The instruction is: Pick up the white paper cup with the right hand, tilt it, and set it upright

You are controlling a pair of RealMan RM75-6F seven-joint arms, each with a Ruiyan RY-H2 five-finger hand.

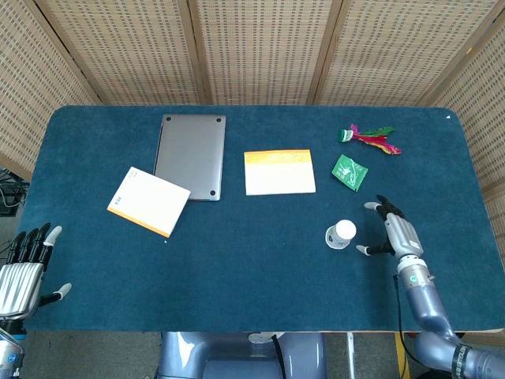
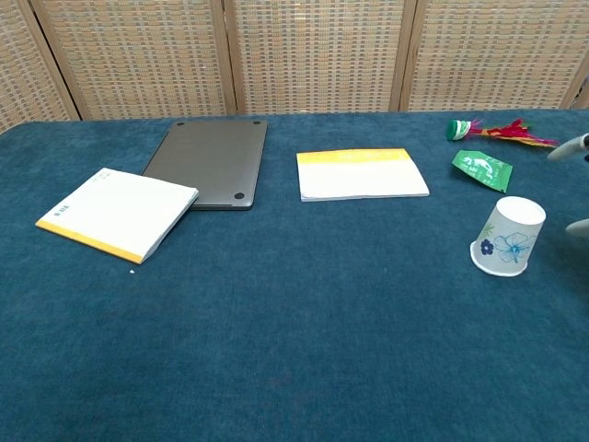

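The white paper cup (image 1: 340,234) (image 2: 509,238), printed with a blue flower, stands on the blue tablecloth at the right, upside down. My right hand (image 1: 398,233) is just to its right, fingers spread, not touching it and holding nothing. In the chest view only its fingertips (image 2: 572,147) show, at the right edge. My left hand (image 1: 24,268) hangs off the table's near left corner, fingers extended and empty.
A closed grey laptop (image 1: 191,155), a white notepad with an orange edge (image 1: 148,200) and a white booklet with an orange band (image 1: 279,171) lie across the middle. A green packet (image 1: 349,171) and a feathered shuttlecock (image 1: 368,136) lie behind the cup.
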